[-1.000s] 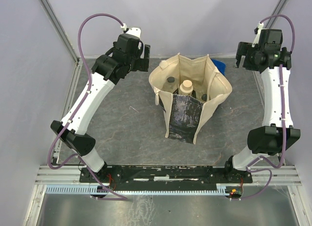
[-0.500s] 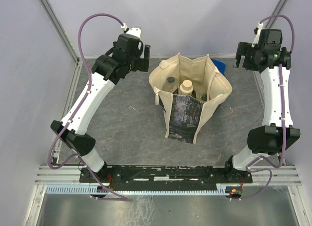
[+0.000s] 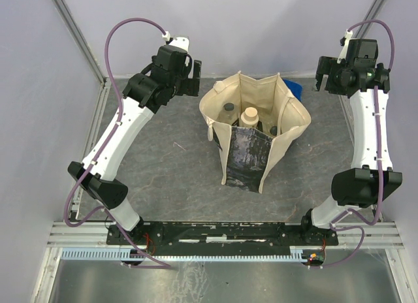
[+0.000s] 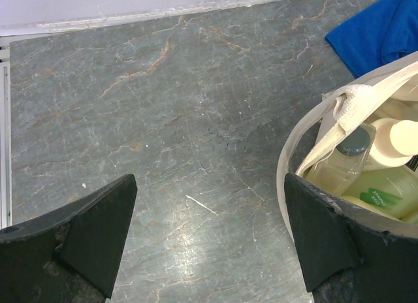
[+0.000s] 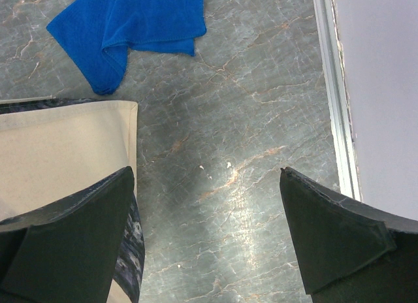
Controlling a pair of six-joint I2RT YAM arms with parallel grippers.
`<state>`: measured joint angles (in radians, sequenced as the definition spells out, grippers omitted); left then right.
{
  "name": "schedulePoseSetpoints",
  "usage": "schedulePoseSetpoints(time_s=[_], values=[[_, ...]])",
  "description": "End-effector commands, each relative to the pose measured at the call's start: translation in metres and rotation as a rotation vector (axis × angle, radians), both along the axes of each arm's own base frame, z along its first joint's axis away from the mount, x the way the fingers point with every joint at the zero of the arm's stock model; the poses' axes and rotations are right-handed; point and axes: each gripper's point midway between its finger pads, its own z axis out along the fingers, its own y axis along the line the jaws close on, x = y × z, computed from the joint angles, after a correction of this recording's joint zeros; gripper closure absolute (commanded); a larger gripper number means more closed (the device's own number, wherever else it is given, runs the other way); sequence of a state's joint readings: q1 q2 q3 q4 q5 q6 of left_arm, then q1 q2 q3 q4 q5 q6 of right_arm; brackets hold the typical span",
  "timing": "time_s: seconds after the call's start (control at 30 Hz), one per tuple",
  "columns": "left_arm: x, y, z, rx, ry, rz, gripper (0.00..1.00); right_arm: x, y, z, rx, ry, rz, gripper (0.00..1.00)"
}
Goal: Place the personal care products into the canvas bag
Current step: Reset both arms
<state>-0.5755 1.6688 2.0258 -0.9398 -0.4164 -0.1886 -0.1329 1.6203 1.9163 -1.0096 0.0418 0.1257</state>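
The beige canvas bag stands upright near the middle of the desk. Its mouth gapes wide and its dark printed panel faces the near edge. Down inside it stand a beige jar with a pale cap, a clear black-capped bottle close to the bag's left wall, and a yellow-green bottle beside that. Another dark cap shows deeper in, though I can't count how many products the folds hide.

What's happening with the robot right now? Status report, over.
Left end effector open, empty. Right end effector same. Bottles sit inside the canvas bag. Blue cloth behind bag, blocking nothing.
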Motion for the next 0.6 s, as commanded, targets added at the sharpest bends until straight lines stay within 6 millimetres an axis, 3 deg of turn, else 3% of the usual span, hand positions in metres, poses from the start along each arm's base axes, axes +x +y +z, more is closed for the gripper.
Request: schedulePoseSetpoints(time_s=[0.0, 0.57], values=[[0.0016, 0.0001, 0.0196, -0.018, -0.055, -0.016, 0.00, 0.0064, -0.0004, 0.0123, -0.005, -0.048, 0.006, 0.00], [0.0024, 0.0048, 0.0208, -0.004, -0.063, 0.005, 0.00, 0.0072, -0.0002, 0.0122, -0.001, -0.049, 0.003, 0.00]])
